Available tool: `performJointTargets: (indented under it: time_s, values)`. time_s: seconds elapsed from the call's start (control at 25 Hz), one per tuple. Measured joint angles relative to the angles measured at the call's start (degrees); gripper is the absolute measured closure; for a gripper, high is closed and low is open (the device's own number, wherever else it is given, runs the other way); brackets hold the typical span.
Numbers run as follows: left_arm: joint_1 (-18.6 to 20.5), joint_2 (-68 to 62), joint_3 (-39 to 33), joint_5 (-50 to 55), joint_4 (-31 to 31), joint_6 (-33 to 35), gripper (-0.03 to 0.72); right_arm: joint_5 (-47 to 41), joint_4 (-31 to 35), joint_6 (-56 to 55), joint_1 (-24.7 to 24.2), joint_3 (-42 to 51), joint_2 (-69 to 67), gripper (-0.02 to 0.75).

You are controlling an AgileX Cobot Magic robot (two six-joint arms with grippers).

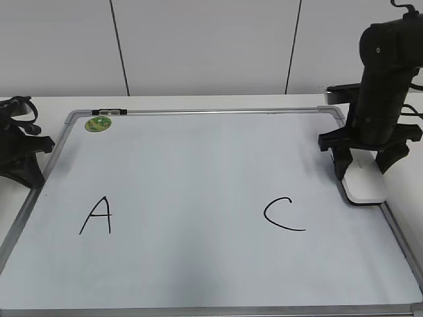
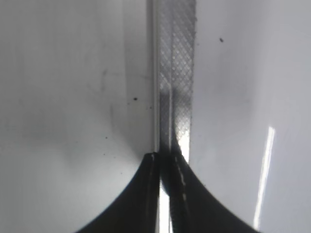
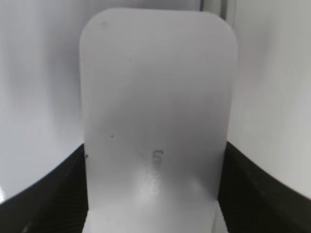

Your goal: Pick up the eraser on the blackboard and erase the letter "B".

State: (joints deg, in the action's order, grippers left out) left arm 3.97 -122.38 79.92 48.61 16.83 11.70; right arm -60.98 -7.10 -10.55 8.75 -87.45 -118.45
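Observation:
The blackboard [image 1: 198,165] is a white board in a silver frame, lying flat. It bears a black "A" [image 1: 97,216] and a black "C" [image 1: 283,214]. No letter "B" shows; the board between them is blank. The white eraser [image 1: 365,186] rests on the board's right edge. My right gripper [image 1: 364,172] stands over it with a finger against each long side. In the right wrist view the eraser [image 3: 155,97] fills the space between the right gripper's fingers [image 3: 155,194]. My left gripper [image 1: 30,155] rests off the board's left edge, shut and empty [image 2: 167,158], above the frame [image 2: 177,73].
A round green sticker [image 1: 98,123] sits at the board's far left corner, with a small dark clip [image 1: 109,111] on the top frame beside it. A white table surrounds the board and a panelled wall stands behind.

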Motion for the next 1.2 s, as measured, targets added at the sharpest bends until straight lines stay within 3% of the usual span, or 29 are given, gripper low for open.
performJointTargets:
  time_s: [0.24,0.44,0.88,1.04,1.2]
  values:
    - [0.0,0.0,0.0,0.0,0.0,0.0,0.661,0.0,0.0,0.0,0.0,0.0,-1.1,0.204]
    - [0.0,0.0,0.0,0.0,0.0,0.0,0.66,-0.1,0.0,0.0,0.0,0.0,-2.0,0.151]
    - [0.0,0.0,0.0,0.0,0.0,0.0,0.638,-5.3,0.0,0.8,0.0,-2.9,-2.0,0.149]
    - [0.0,-0.1,0.5,0.1,0.2,0.0,0.518,-7.6,0.1,2.5,0.0,-6.2,-2.0,0.15]
    - [0.0,-1.1,3.1,2.1,-0.5,0.1,0.314,-8.2,0.1,3.6,0.0,-8.9,-2.0,0.15]
